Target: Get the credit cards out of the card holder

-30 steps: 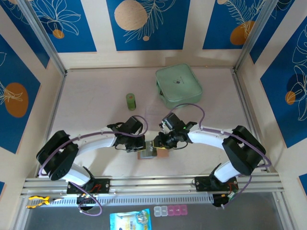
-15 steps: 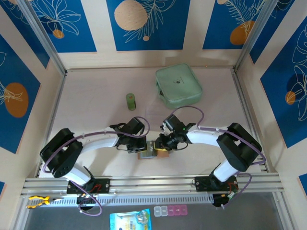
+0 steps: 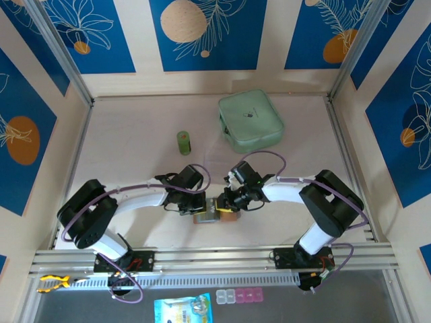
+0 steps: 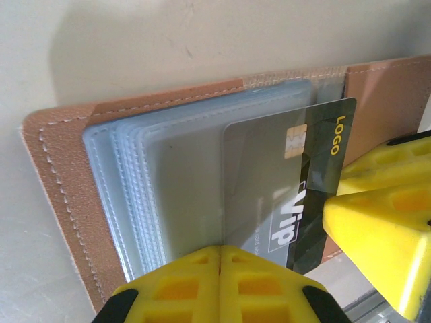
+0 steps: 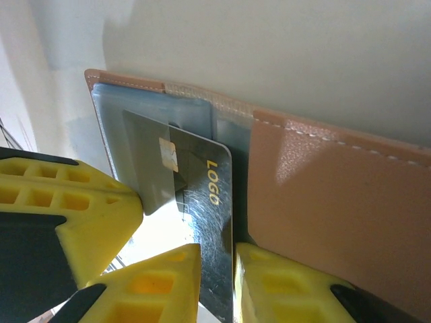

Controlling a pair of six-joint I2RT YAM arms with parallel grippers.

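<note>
The card holder (image 4: 60, 202) lies open near the table's front edge (image 3: 205, 217), tan leather with clear sleeves. One dark credit card (image 4: 316, 175), printed LOGO and Vip, sticks halfway out of a sleeve toward the right. My left gripper (image 4: 220, 252) is shut on the near edge of the sleeves, its fingers touching with no gap. In the right wrist view the dark card (image 5: 209, 202) runs between my right gripper's (image 5: 232, 256) yellow fingers, which are still closing onto its free end beside the tan flap (image 5: 323, 195). From above, both grippers (image 3: 199, 207) (image 3: 223, 204) meet over the wallet.
A large mint-green zip case (image 3: 250, 120) sits at the back right. A small green cylinder (image 3: 184, 142) stands behind the left arm. The metal front rail (image 3: 215, 258) runs just below the wallet, and walls close in on both sides.
My right arm has drawn in toward the wallet and its jaws have narrowed onto the dark card. The left gripper has stayed shut in place.
</note>
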